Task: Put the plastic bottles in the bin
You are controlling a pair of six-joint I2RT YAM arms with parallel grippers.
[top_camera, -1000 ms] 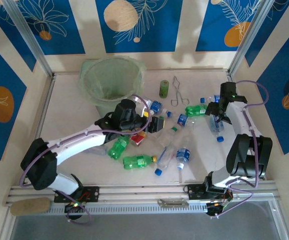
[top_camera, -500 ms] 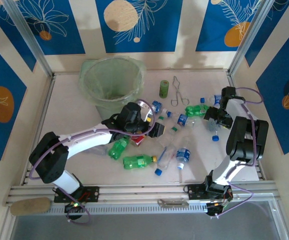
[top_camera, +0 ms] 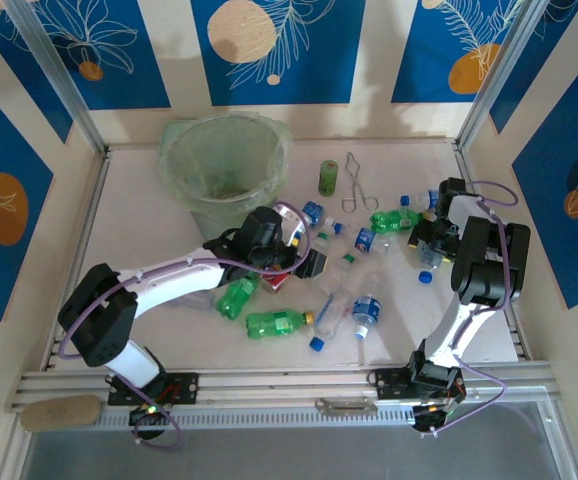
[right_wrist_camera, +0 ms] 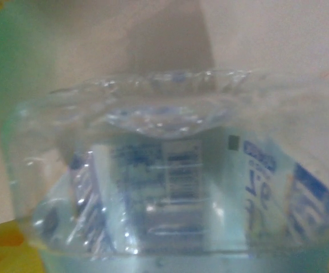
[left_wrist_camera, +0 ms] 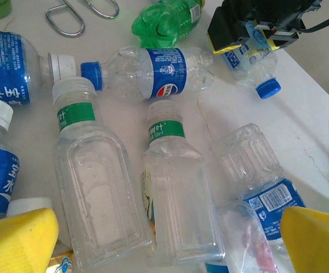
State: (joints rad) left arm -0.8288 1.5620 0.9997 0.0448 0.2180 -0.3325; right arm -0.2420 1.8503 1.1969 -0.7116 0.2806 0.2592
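Note:
Several plastic bottles lie across the table's middle, clear ones with blue labels point(top_camera: 366, 312) and green ones point(top_camera: 277, 322). The pale-green bin point(top_camera: 224, 165) stands at the back left. My left gripper point(top_camera: 304, 258) hangs low over the pile, its yellow pads far apart. It is open point(left_wrist_camera: 170, 239) over two clear bottles with green labels point(left_wrist_camera: 93, 193) point(left_wrist_camera: 179, 199). My right gripper point(top_camera: 431, 238) is down at the right, closing on a clear blue-labelled bottle point(right_wrist_camera: 170, 187) that spans the gap between its pads point(right_wrist_camera: 170, 250). The left wrist view shows that bottle point(left_wrist_camera: 250, 60) with its blue cap point(left_wrist_camera: 268, 88).
A short olive-green cylinder point(top_camera: 328, 177) and thin wire tongs point(top_camera: 357, 185) lie behind the pile; the tong loops point(left_wrist_camera: 68, 14) show at the top of the left wrist view. A red box point(top_camera: 277, 278) lies under the left arm. The right wall is close to my right arm.
My right gripper dropped onto the blue-labelled bottle and its jaws narrowed around it. The left gripper moved lower over the pile and stayed open.

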